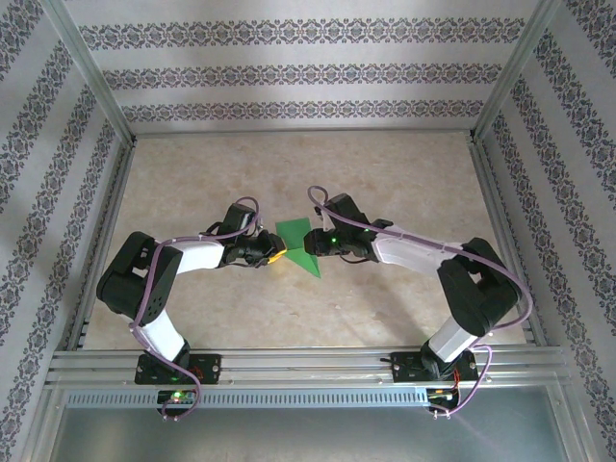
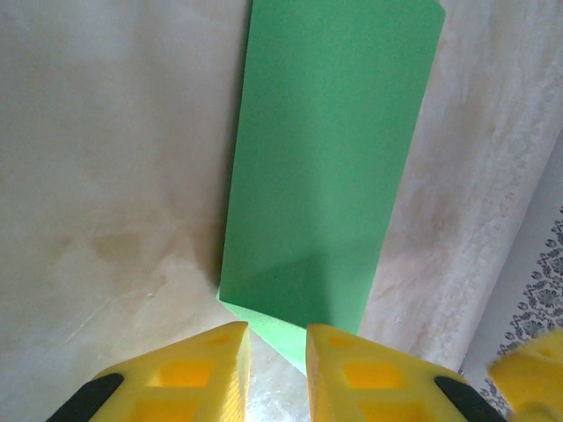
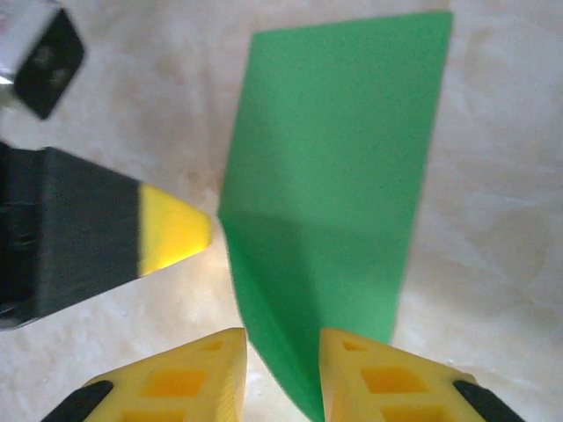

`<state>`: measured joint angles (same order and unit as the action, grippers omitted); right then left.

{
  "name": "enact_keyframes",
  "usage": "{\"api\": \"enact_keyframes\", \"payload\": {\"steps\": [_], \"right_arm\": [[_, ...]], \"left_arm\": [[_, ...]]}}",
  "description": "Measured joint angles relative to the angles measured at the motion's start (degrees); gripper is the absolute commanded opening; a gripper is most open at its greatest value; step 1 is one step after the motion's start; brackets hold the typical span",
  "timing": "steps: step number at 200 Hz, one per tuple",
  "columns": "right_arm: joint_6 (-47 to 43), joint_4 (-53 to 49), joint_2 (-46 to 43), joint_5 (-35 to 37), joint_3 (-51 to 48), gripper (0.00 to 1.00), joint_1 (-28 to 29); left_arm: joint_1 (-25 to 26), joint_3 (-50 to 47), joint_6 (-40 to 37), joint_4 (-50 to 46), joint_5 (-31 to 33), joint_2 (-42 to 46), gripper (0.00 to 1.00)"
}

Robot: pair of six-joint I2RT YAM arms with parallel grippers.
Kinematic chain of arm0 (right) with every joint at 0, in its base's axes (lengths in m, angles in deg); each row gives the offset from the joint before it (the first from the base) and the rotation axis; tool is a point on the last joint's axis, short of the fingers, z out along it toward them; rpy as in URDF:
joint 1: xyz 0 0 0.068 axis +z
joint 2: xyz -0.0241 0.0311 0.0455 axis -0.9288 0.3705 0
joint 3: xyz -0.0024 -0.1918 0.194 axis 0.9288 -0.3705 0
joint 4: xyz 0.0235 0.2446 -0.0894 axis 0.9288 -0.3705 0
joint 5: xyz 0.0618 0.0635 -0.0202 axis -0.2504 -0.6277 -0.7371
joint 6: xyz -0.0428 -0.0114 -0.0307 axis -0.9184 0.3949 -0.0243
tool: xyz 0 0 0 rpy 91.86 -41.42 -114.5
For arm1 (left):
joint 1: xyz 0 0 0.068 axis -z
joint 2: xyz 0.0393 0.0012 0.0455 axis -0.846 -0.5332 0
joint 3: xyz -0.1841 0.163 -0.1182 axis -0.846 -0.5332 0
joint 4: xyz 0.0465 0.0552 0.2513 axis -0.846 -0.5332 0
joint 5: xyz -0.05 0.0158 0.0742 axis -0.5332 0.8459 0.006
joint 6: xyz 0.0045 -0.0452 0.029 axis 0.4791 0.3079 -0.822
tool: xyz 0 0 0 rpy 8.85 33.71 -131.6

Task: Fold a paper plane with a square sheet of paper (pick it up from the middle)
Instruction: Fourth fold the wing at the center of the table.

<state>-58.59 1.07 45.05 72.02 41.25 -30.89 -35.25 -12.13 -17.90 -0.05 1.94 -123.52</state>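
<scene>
closest to the left wrist camera, the left gripper has its two yellow fingers apart with a narrow gap between them. the near end of the green paper reaches toward that gap. a paler flap of the same sheet pokes out from under its near edge, right between the fingertips. nothing is clamped there. a blurred yellow shape sits at the lower right edge of this view, but i cannot tell what it is.

in the right wrist view, the right gripper also has its jaws apart. the paper's pointed end runs down between them. a crease slants from the sheet's left corner to that point, with a narrow folded strip along it. i cannot tell whether either pad touches the paper. the left gripper's black finger with a yellow tip sits just beside the paper's left corner.

from above, the paper lies flat on the beige table, near its middle. it is folded into a slanted shape with a pointed near end. the two grippers face each other across it, the left from the left and the right from the right. metal frame rails and patterned walls box in the table.
</scene>
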Motion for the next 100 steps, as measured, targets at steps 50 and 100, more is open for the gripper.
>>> {"api": "enact_keyframes", "payload": {"steps": [50, 100], "right_arm": [[-2.3, 0.5, 2.6, -3.1, 1.9, 0.29, 3.9], [-0.7, 0.2, 8.2, -2.3, 2.0, 0.29, 2.3]], "left_arm": [[0.0, 0.1, -0.1, -2.2, 2.8, 1.2, 0.24], [0.0, 0.1, -0.1, -2.4, 2.8, 2.0, 0.28]]}}
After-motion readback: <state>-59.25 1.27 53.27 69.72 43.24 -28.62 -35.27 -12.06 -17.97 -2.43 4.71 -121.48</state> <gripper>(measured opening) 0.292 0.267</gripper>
